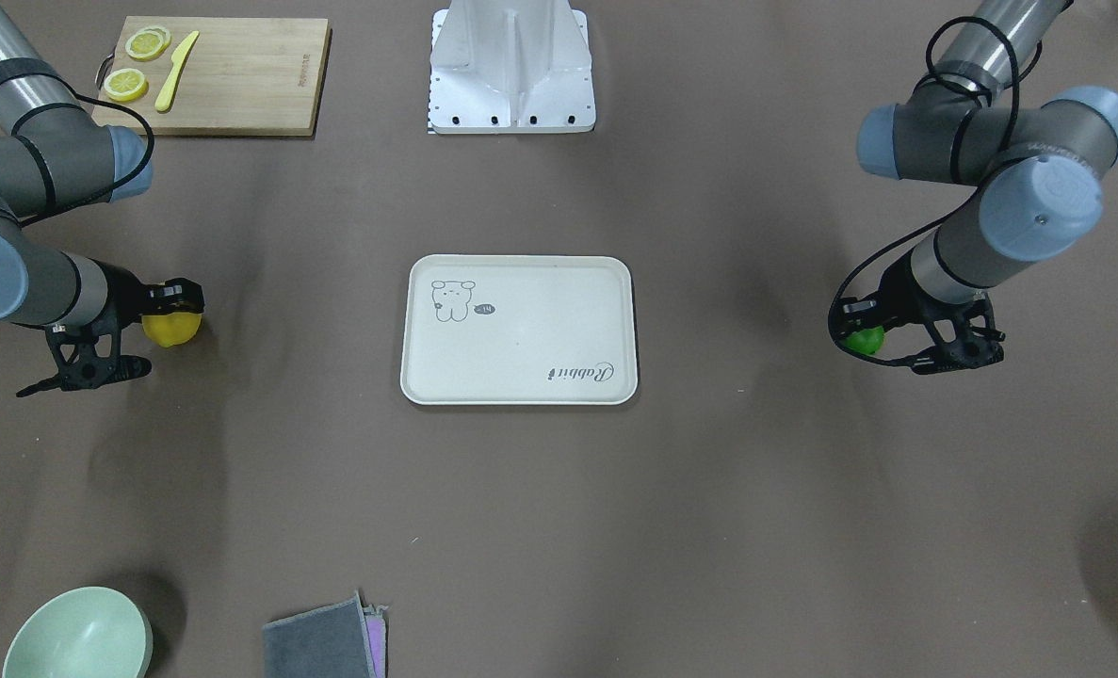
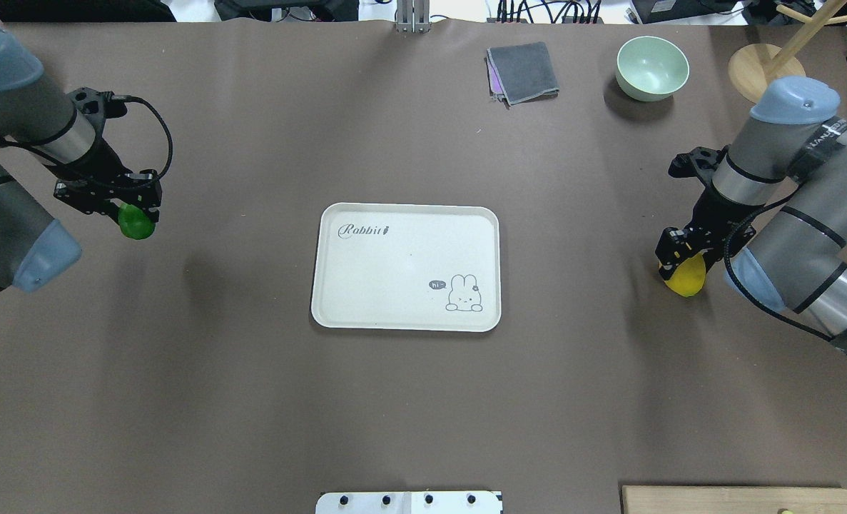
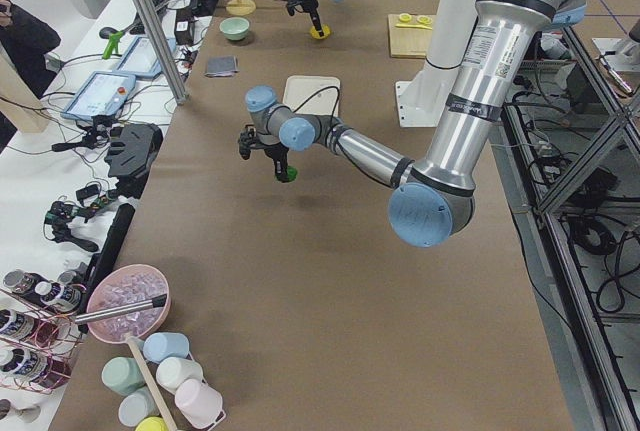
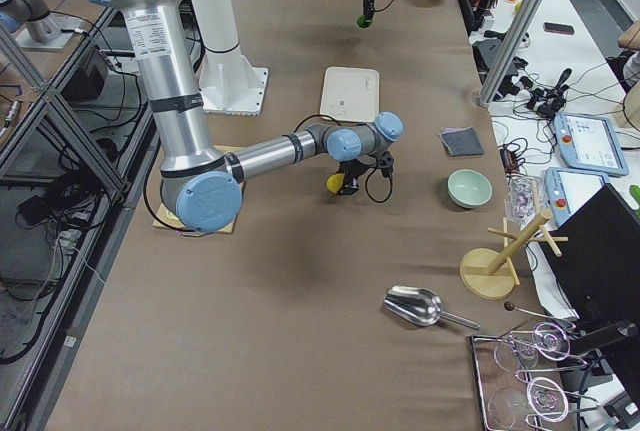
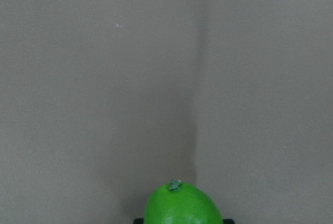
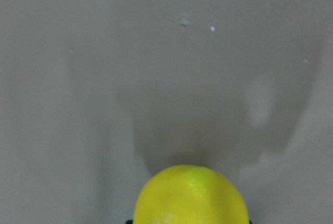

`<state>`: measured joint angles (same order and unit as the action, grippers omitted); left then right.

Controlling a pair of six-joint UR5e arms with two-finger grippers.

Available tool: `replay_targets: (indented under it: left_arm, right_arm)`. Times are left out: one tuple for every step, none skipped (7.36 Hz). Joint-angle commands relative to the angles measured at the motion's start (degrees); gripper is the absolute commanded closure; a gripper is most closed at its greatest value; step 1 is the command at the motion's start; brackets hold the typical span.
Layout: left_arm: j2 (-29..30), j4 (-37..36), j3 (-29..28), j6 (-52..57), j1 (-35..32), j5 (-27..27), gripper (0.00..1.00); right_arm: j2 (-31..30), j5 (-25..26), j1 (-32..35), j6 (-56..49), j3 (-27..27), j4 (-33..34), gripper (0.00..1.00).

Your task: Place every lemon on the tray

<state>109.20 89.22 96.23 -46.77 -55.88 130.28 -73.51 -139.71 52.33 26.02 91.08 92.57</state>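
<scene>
The off-white tray [image 2: 405,268] with a rabbit print lies flat at the middle of the table, with nothing on it; it also shows in the front-facing view [image 1: 519,330]. My left gripper [image 2: 136,214] is shut on the green lemon [image 2: 137,223] and holds it just above the table, far left of the tray. The left wrist view shows the green lemon [image 5: 182,206] between the fingers. My right gripper [image 2: 682,264] is shut on the yellow lemon [image 2: 686,278], far right of the tray. The yellow lemon [image 6: 191,195] fills the bottom of the right wrist view.
A wooden cutting board [image 1: 229,75] with lemon slices [image 1: 126,84] and a yellow knife [image 1: 176,71] lies near the robot's base [image 1: 511,66]. A green bowl [image 2: 651,66], a grey cloth [image 2: 523,71] and a wooden stand [image 2: 766,71] are at the far edge.
</scene>
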Motion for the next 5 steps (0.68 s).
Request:
replay_targets:
  left_arm:
    - [0.9,-12.9,5.4,7.7,-4.8,0.6,1.0]
    - [1.3,-13.2,5.5,8.1,-7.0,1.8,1.0]
    - [1.5,-14.3,5.9,8.2,-10.3,3.1,1.0]
    - [2.7,-16.7,6.2,9.5,-12.4,4.4,1.0]
    - [2.5,-17.0,7.4,11.7,-13.0,4.5,1.0]
  right_arm:
    - [8.3,-0.2,0.1,1.9,-1.0,-1.3,0.89]
    - [12.5,-0.3,0.1,4.0,-3.4,-1.3,0.89]
    - [17.6,-0.2,0.1,4.5,-6.9,-1.3,0.89]
    - [23.2,-0.1,-0.6,4.5,-11.1,-1.4,0.89]
    - [26.0,0.0,-2.7,4.4,-13.2,-1.9,0.89]
